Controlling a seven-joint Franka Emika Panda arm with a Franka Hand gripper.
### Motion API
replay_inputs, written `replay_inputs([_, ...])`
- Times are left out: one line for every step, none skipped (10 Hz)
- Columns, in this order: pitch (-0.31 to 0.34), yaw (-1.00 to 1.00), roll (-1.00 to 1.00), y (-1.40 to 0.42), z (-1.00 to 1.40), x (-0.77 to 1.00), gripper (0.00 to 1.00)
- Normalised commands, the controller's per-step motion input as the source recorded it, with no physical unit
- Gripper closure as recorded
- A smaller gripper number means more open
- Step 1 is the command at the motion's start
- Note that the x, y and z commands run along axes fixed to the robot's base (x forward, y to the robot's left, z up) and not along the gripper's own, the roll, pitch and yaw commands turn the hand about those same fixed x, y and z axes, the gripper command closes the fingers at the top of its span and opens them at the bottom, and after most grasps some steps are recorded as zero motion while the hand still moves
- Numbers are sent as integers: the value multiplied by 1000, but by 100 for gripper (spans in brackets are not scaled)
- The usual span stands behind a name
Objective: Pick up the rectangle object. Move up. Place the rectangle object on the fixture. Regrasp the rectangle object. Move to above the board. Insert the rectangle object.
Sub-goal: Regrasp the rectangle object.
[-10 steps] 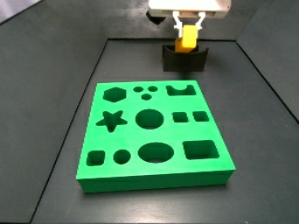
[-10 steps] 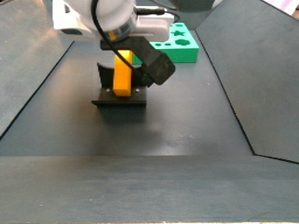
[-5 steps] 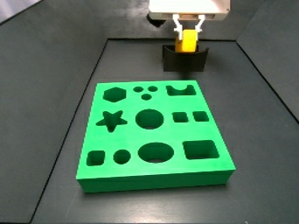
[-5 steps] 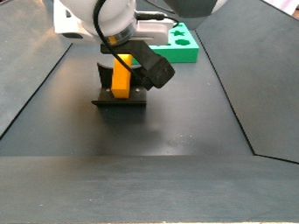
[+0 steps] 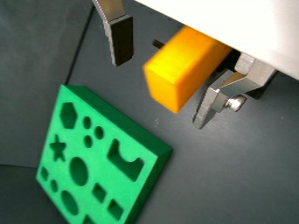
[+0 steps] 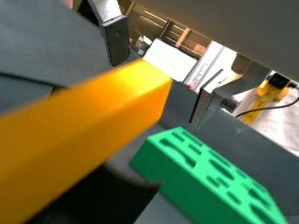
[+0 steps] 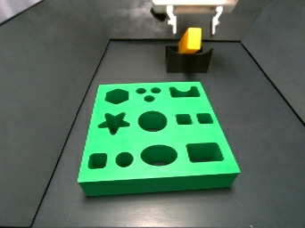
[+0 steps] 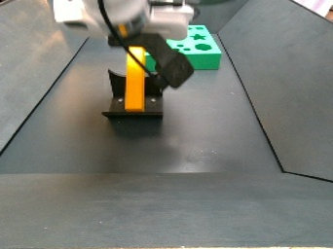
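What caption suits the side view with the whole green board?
Open gripper above orange block leaning in the fixture, behind the board.

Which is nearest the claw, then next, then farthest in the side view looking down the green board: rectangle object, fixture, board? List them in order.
The claw hangs at the far end of the table.
1. Rectangle object: directly below the claw, leaning at a slant in the fixture.
2. Fixture: just under the rectangle object, on the floor.
3. Board: farthest, toward the camera.

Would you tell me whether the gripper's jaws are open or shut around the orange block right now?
Open. In a wrist view the gripper has its fingers spread clear of the orange block, which leans at a slant in the fixture.
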Motion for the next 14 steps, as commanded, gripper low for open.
replay_inputs([-26, -43, 50, 3, 1000, -24, 0])
replay_inputs([-20, -22, 50, 7, 1000, -31, 0])
replay_inputs([-10, -3, 50, 6, 812, -34, 0])
replay_inputs([-3, 9, 44, 6, 628, -33, 0])
replay_inputs([8, 13, 40, 9, 439, -27, 0])
replay_inputs([31, 17, 36, 8, 183, -26, 0])
replay_inputs([69, 55, 1000, -685, 606, 151, 0])
replay_inputs([69, 55, 1000, -677, 581, 162, 0])
replay_inputs([67, 54, 1000, -518, 446, 76, 0])
replay_inputs([63, 53, 1000, -251, 199, -4, 0])
replay_inputs([61, 52, 1000, -91, 54, -22, 0])
replay_inputs([61, 51, 1000, -53, 30, -17, 0])
replay_inputs([61, 51, 1000, -38, 33, -22, 0])
replay_inputs([58, 51, 1000, -39, 26, -25, 0])
